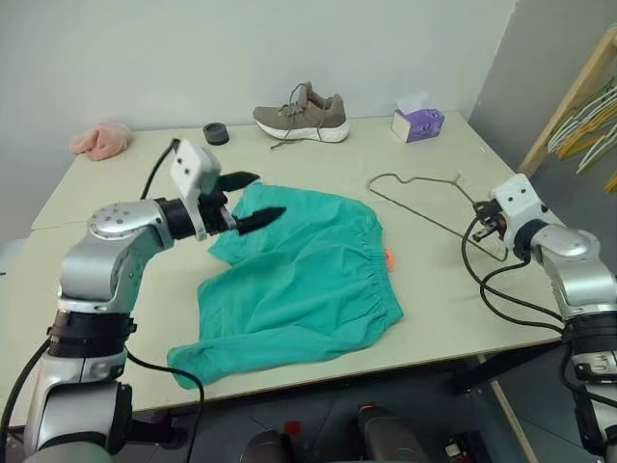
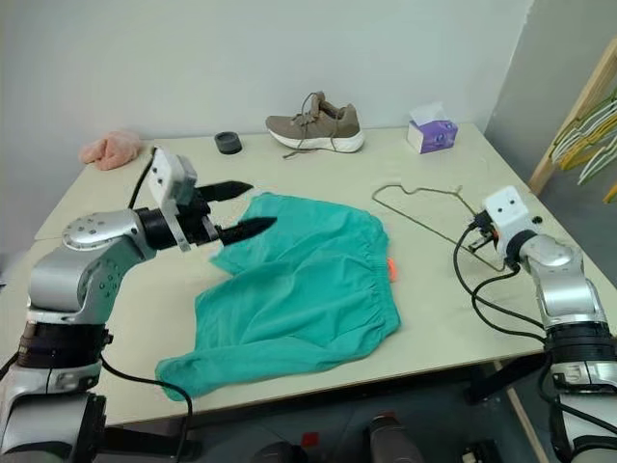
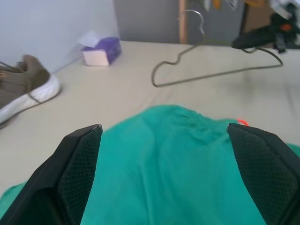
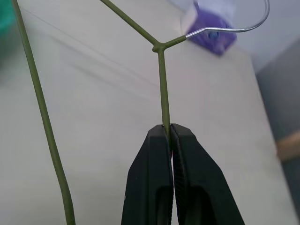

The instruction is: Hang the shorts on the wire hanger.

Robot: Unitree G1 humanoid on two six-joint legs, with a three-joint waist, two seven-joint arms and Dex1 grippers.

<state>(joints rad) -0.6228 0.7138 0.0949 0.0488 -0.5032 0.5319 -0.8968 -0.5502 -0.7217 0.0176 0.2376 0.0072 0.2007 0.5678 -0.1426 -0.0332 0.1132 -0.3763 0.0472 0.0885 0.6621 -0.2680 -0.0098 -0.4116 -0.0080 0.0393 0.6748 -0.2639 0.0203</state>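
The teal-green shorts point(image 1: 299, 280) lie spread and rumpled on the beige table point(image 1: 125, 193), their small orange drawstring point(image 1: 389, 258) at the right side of the waistband. My left gripper point(image 1: 268, 196) hovers open over the shorts' far left corner, with nothing between its black fingers point(image 3: 79, 164). The thin olive wire hanger point(image 1: 431, 221) lies to the right of the shorts, its hook toward the far side. My right gripper point(image 4: 168, 127) is shut on one wire arm of the hanger, near the table's right edge point(image 1: 487, 220). The hanger looks raised off the tabletop at that end.
A brown shoe point(image 1: 304, 116), a black round object point(image 1: 216, 133) and a purple tissue box point(image 1: 417, 123) stand along the table's far edge. A pink cloth point(image 1: 101, 140) sits at the far left. A wooden rack with several hangers point(image 1: 588, 106) stands beyond the right edge.
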